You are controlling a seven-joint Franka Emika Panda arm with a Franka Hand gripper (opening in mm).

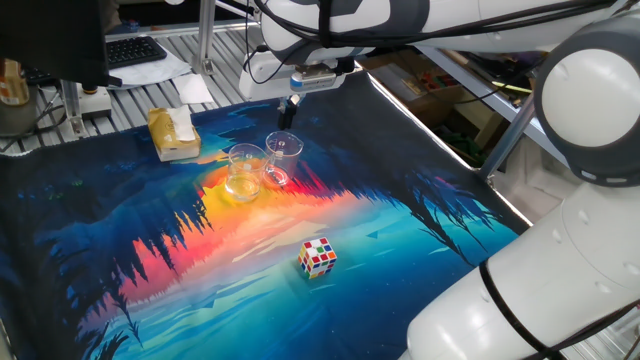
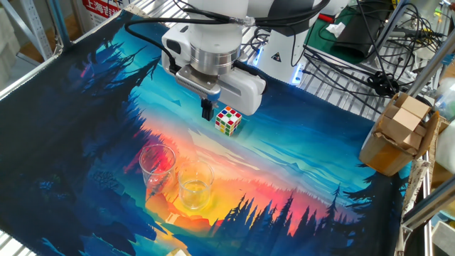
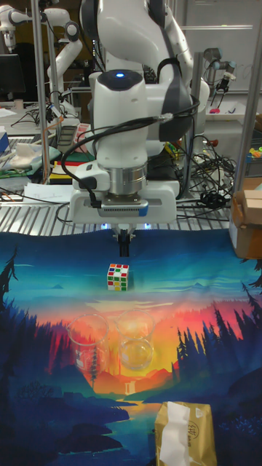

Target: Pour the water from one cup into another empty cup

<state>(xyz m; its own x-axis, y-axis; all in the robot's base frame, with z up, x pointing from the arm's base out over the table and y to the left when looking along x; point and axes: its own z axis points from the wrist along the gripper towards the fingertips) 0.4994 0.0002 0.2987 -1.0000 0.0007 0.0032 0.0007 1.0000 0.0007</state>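
Two clear glass cups stand side by side on the colourful mat. The shorter cup (image 1: pixel 243 172) (image 2: pixel 195 186) (image 3: pixel 135 344) holds the water, a little clear liquid at its bottom. The taller cup (image 1: pixel 283 158) (image 2: pixel 157 165) (image 3: pixel 89 338) beside it looks empty. My gripper (image 1: pixel 290 110) (image 2: pixel 207 111) (image 3: pixel 124 246) hangs well above the mat, apart from both cups. Its dark fingers are shut together with nothing between them.
A Rubik's cube (image 1: pixel 318 256) (image 2: pixel 227 119) (image 3: pixel 118 277) lies on the mat, on the opposite side of the cups from a tissue box (image 1: pixel 173 133) (image 3: pixel 185 433) at the mat's edge. A cardboard box (image 2: pixel 397 135) and cables sit on the metal table beyond the mat.
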